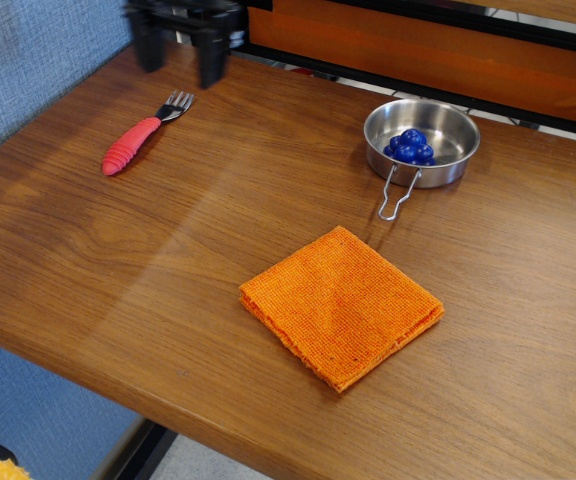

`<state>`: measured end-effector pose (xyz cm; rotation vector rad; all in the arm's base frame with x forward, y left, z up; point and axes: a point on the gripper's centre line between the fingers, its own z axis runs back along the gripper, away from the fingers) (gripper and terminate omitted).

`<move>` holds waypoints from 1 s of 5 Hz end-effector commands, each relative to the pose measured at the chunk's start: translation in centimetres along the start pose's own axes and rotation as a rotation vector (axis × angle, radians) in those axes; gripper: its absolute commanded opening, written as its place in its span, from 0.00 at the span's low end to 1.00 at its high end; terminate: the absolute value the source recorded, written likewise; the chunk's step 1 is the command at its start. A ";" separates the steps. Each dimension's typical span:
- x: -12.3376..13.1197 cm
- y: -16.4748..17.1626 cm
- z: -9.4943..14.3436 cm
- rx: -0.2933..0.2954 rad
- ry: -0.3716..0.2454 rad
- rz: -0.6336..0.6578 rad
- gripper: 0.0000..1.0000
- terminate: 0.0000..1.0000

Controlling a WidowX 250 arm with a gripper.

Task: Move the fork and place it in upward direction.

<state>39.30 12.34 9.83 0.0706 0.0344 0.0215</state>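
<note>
Observation.image view: fork (144,134) flat on desk (118,260) near the far left corner, red handle toward the left edge, tines pointing to the back. End effector (181,50) raised behind it, fingers spread wide, holding nothing. Bare wood between fork, steel bowl (421,140) and orange cloth (340,304).

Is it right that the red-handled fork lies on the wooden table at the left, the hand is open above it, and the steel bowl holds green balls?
Not quite. The balls in the round steel bowl are blue, not green, as the observation.image view shows. The rest stands: the red-handled fork lies on the wooden table and the hand is open.
</note>
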 end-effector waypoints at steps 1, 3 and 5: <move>-1.6 -4.5 7.0 -0.018 -0.085 -0.003 1.00 0.00; -2.6 -9.3 8.2 -0.026 -0.091 -0.103 1.00 0.00; -2.6 -9.3 8.2 -0.026 -0.091 -0.103 1.00 1.00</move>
